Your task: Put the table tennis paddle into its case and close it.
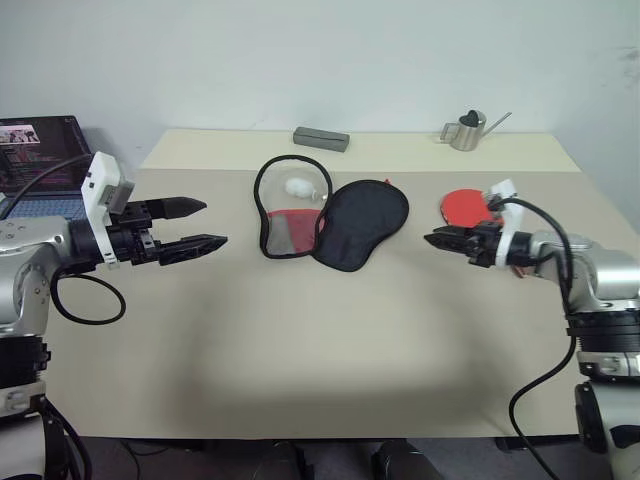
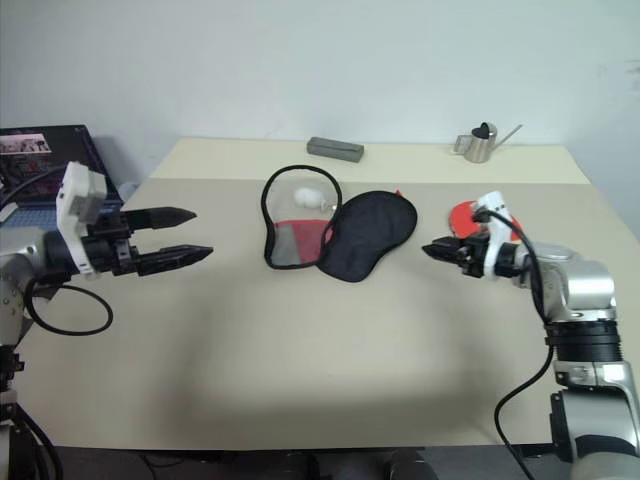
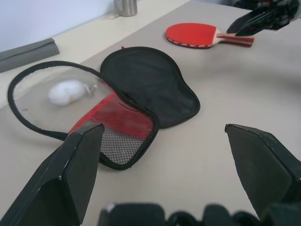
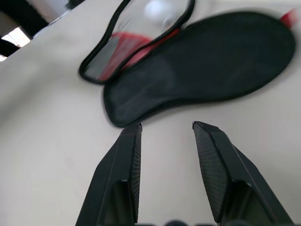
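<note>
Red round rubber paddle [image 1: 466, 206] lies flat on the tan table [image 1: 330, 340], right of the unzipped black-and-red cloth case [image 1: 330, 222]. Left gripper [image 1: 198, 226] gapes wide; right gripper [image 4: 164, 129] hangs apart, empty. Pinching the thin paddle edge could slide it away

So the beige bench [image 1: 330, 350] has the case [image 1: 330, 222] unzipped and splayed open mid-surface, the table tennis paddle [image 1: 466, 206] to its right, plus a grey block [image 1: 321, 138] and small metal watering can [image 1: 466, 131] along the back.
</note>
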{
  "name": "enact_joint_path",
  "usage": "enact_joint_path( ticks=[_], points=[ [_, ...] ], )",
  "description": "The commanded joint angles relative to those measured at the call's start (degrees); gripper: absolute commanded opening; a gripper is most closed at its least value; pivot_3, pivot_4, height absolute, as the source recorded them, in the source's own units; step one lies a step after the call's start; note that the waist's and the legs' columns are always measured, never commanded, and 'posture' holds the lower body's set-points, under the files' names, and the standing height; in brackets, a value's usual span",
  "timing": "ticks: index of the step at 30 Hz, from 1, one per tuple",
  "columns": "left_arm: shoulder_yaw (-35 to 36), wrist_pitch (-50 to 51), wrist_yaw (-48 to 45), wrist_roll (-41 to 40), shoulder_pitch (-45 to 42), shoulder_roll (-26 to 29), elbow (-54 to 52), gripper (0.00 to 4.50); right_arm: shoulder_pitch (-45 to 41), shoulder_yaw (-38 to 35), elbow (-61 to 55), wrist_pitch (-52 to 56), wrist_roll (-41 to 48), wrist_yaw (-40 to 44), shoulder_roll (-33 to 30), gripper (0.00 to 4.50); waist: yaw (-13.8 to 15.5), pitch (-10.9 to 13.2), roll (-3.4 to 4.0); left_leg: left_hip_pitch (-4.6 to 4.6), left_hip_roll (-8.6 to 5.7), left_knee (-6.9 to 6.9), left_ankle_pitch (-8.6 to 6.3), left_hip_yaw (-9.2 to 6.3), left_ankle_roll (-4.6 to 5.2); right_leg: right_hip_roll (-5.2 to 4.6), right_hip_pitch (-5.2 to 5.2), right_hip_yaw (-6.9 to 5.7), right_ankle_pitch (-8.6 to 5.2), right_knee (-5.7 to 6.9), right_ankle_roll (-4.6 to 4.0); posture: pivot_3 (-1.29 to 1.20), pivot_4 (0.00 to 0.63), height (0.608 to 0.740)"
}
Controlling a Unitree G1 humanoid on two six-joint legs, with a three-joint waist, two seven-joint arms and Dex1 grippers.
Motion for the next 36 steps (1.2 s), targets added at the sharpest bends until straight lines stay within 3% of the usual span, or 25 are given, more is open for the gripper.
enact_joint_path(
  ticks=[1, 5, 8, 15, 31, 34, 36],
  points=[
    [0.68, -1.2, -0.22, -0.04, -1.86, 0.88, -0.12, 4.5, -2.72, 1.76, -0.56, -2.57, -0.88, -1.37, 2.53, 1.89, 0.09, -0.01, -0.01, -0.12, -0.01, 0.02, 0.0, -0.01, 0.0, 0.01, -0.13, -0.01, 0.0, 0.05, 0.0, 0.0, 0.15, 0.74],
    [0.76, -1.37, 0.07, -0.12, -1.03, 0.26, -0.14, 4.5, -5.78, 3.61, 4.67, -3.94, -2.88, -4.48, 7.05, 2.71, 0.1, -0.02, -0.03, -0.49, -0.01, 0.13, 0.01, -0.01, 0.0, 0.01, -0.6, 0.01, 0.0, 0.27, 0.0, 0.0, 0.15, 0.74],
    [0.75, -1.32, 0.18, -0.31, -0.96, -0.12, -0.21, 4.5, -8.13, 4.35, 9.52, -3.44, -4.54, -7.22, 9.93, 3.69, 0.12, -0.02, -0.04, -0.5, -0.01, 0.13, 0.01, 0.0, 0.0, 0.0, -0.61, -0.01, 0.0, 0.28, 0.0, 0.0, 0.15, 0.74],
    [-0.34, -2.32, 0.07, 0.24, -1.55, -1.08, -0.15, 4.5, -15.22, 1.22, 26.64, -5.65, -7.87, -16.79, 16.28, 3.69, 0.03, -0.03, -0.05, -0.5, -0.01, 0.15, 0.03, 0.01, -0.02, 0.01, -0.67, -0.02, 0.0, 0.39, -0.01, 0.0, 0.15, 0.74],
    [-2.31, -3.62, -0.33, 0.74, -3.48, -2.52, 0.6, 4.5, -22.77, -2.35, 44.04, -14.18, -9.87, -20.87, 21.48, 3.69, -0.38, -0.03, -0.05, -0.52, -0.01, 0.14, 0.05, 0.01, -0.04, 0.02, -0.74, 0.0, 0.0, 0.48, -0.01, 0.0, 0.15, 0.74],
    [-2.74, -3.54, -0.43, 0.85, -3.51, -2.93, 0.19, 4.5, -22.81, -2.1, 44.58, -14.15, -10.23, -20.59, 21.38, 3.16, -0.47, -0.03, -0.05, -0.52, -0.01, 0.14, 0.05, 0.01, -0.04, 0.01, -0.74, 0.02, 0.0, 0.49, -0.01, 0.0, 0.15, 0.74],
    [-3.24, -3.57, -0.6, 1.0, -3.24, -3.12, -0.34, 4.5, -22.57, -1.87, 44.15, -13.59, -10.36, -20.33, 21.29, 2.54, -0.6, -0.03, -0.05, -0.52, -0.01, 0.14, 0.05, 0.01, -0.04, 0.02, -0.75, 0.02, 0.0, 0.51, -0.01, 0.0, 0.15, 0.74]
  ],
)
